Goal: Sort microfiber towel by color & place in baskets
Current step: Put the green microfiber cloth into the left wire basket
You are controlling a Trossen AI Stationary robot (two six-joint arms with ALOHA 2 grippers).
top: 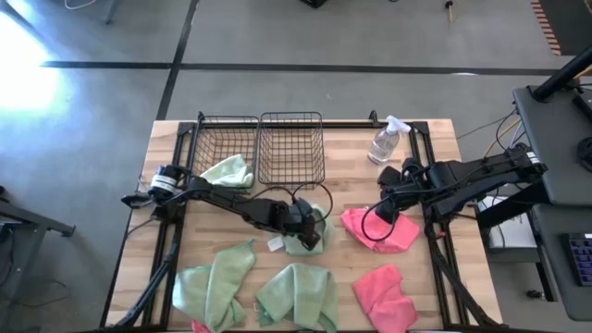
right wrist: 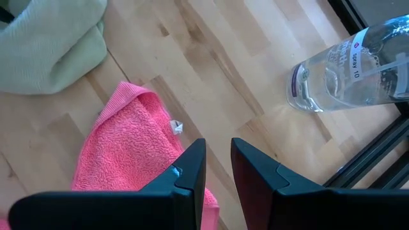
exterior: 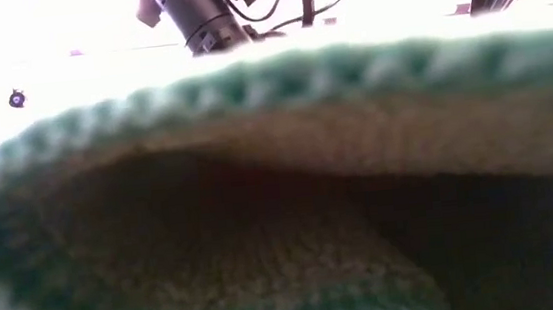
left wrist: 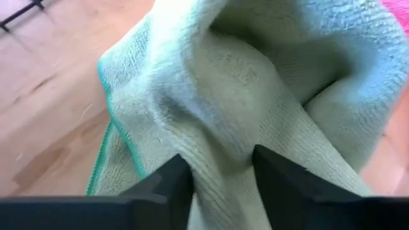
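Note:
My left gripper [top: 310,225] is at the table's middle, closing on a light green towel [top: 316,236]. My right gripper [top: 387,208] hangs just over the far edge of a crumpled pink towel [top: 381,233] [right wrist: 128,160]. Its fingers are shut to a narrow slit and hold nothing. Another green towel [top: 229,171] lies in the left black wire basket [top: 222,129]; the right basket [top: 291,125] holds nothing. Two green towels [top: 213,282] [top: 296,296] and a pink towel [top: 387,296] lie flat along the near edge. My left gripper is closing on a bunched fold of the green towel [left wrist: 220,172] between its two fingers [left wrist: 169,185], coming from above and pointing down. Several layers gather between the fingers. The cloth spreads out past the fingertips toward the table; whether it is lifted clear I cannot tell.
A clear spray bottle [top: 387,141] [right wrist: 348,67] stands on the far right, close behind my right gripper. A green cloth [exterior: 280,195] lies right against the low camera and blocks most of that view. Bare wood [top: 254,213] shows between the baskets and the near towels.

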